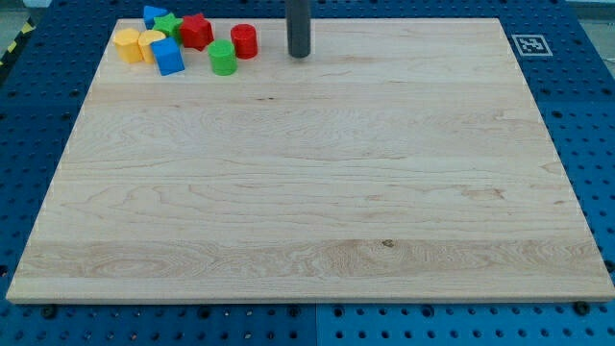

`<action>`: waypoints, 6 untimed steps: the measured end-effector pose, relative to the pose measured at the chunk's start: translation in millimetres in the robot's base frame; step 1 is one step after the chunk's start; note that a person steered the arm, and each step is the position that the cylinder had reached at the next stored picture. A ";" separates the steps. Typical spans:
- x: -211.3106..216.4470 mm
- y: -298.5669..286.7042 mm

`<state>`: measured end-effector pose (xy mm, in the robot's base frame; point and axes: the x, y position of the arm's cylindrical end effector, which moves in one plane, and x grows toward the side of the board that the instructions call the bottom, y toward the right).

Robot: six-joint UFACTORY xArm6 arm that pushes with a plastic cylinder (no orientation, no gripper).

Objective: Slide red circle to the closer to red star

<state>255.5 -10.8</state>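
My tip [299, 54], bare, touching nothing, sits right of the red cylindrical circle block [244, 41]. Red star-shaped block [197, 31] near its left. Push leftward, slowly, avoiding the green cylinder [223, 59].

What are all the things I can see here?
red circle: 1, red, top left, nearest my tip
red star: 1, red, left of the red circle
green circle: 1, green, below the two reds
green star: 1, green, left of the red star
blue blocks: 2, blue, top left
yellow blocks: 2, yellow, far left of the cluster
board: 1, pale wood, centre
marker tag: 1, black and white, top right
my tip: 1, dark, right of the red circle, apart
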 end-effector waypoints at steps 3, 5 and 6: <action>-4.4 -65.8; -1.7 -62.7; 3.5 38.0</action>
